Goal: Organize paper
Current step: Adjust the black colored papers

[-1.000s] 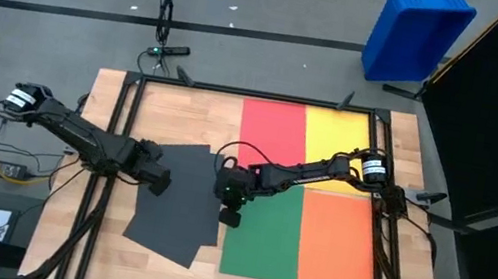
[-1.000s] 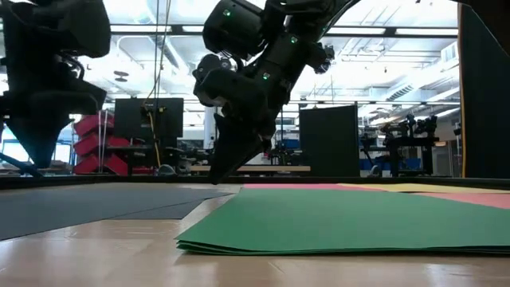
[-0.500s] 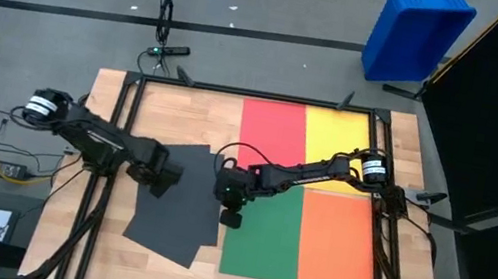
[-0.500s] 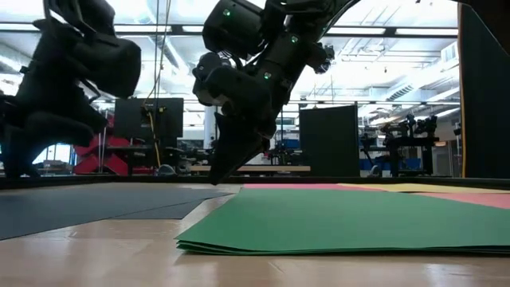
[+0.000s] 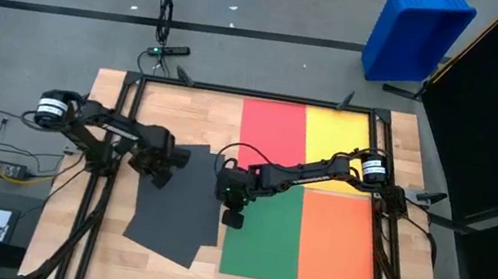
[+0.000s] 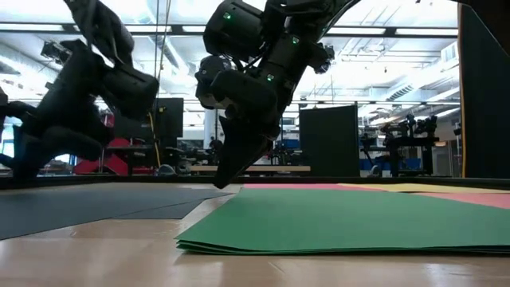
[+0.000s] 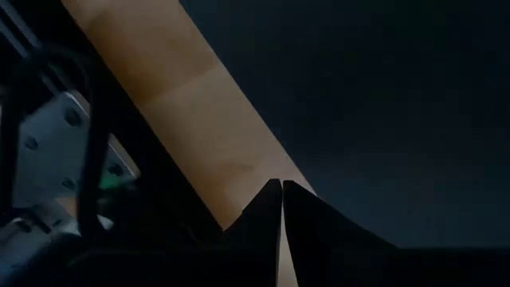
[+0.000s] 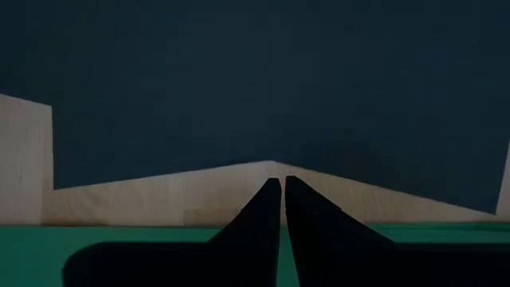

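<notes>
Wooden table (image 5: 182, 113) inside black frame, grey floor around. Left gripper (image 5: 177, 159) fingers pressed together, empty, over upper left part of dark grey paper (image 5: 179, 204), frame centre-left. Right gripper (image 5: 230, 217) fingers pressed together, empty, at left edge of green paper (image 5: 265, 239), beside dark grey sheets. Red paper (image 5: 271, 128) and yellow paper (image 5: 336, 134) upper centre; orange paper (image 5: 338, 246) lower right. Blue bin (image 5: 413, 35) upper right, off table

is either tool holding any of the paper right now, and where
Nothing is held. The left tool and right tool are both shut with nothing between the fingers, above the black paper and the green paper.
</notes>
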Robot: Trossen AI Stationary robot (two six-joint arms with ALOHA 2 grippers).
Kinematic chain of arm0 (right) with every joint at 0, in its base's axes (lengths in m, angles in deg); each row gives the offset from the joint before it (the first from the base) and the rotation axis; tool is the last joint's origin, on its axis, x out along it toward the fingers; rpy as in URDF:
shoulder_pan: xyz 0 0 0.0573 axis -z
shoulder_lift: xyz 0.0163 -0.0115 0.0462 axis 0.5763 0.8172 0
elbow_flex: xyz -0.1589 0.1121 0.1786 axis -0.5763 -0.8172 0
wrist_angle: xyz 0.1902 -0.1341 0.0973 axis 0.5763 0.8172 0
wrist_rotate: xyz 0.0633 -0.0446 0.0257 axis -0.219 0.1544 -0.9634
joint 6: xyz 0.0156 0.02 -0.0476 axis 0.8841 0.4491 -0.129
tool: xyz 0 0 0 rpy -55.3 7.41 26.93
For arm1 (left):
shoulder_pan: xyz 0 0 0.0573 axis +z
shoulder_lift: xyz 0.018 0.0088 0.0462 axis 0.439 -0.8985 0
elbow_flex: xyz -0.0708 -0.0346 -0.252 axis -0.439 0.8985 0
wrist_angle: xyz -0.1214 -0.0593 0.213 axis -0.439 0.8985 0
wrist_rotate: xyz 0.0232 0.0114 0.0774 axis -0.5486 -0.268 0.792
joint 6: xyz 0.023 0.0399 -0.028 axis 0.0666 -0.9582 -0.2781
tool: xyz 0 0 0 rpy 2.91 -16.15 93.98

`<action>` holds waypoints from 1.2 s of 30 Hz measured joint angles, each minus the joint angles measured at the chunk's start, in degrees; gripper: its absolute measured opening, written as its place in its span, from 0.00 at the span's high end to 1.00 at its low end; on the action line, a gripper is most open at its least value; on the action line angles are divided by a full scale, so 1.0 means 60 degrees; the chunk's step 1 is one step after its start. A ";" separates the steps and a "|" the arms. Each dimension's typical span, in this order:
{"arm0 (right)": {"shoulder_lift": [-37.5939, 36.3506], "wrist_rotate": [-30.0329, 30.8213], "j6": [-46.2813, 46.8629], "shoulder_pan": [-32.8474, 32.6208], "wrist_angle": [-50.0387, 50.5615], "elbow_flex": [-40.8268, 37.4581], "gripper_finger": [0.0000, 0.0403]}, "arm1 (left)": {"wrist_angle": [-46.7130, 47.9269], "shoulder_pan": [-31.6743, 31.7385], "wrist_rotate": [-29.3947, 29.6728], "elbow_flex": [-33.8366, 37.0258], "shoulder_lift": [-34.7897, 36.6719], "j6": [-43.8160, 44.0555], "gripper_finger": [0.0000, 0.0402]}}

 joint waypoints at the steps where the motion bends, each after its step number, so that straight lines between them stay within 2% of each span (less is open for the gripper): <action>1: 0.0000 0.0002 0.0000 0.0013 -0.0011 0.0000 1.00 | 0.0006 0.0152 0.0027 0.0002 -0.0077 -0.0203 1.00; 9: 0.0062 0.0128 -0.0164 0.0371 0.0122 -0.0003 1.00 | -0.0869 0.0922 -0.0515 0.0413 -0.0400 -0.1167 1.00; 22: 0.0179 -0.0463 -0.0168 0.0983 -0.0608 -0.0419 1.00 | -0.0989 0.0938 -0.0566 0.0390 -0.0418 -0.1605 1.00; 36: 0.0220 -0.0249 -0.0175 0.1531 -0.1182 -0.0437 1.00 | -0.1025 0.0935 -0.0581 0.0397 -0.0422 -0.1938 1.00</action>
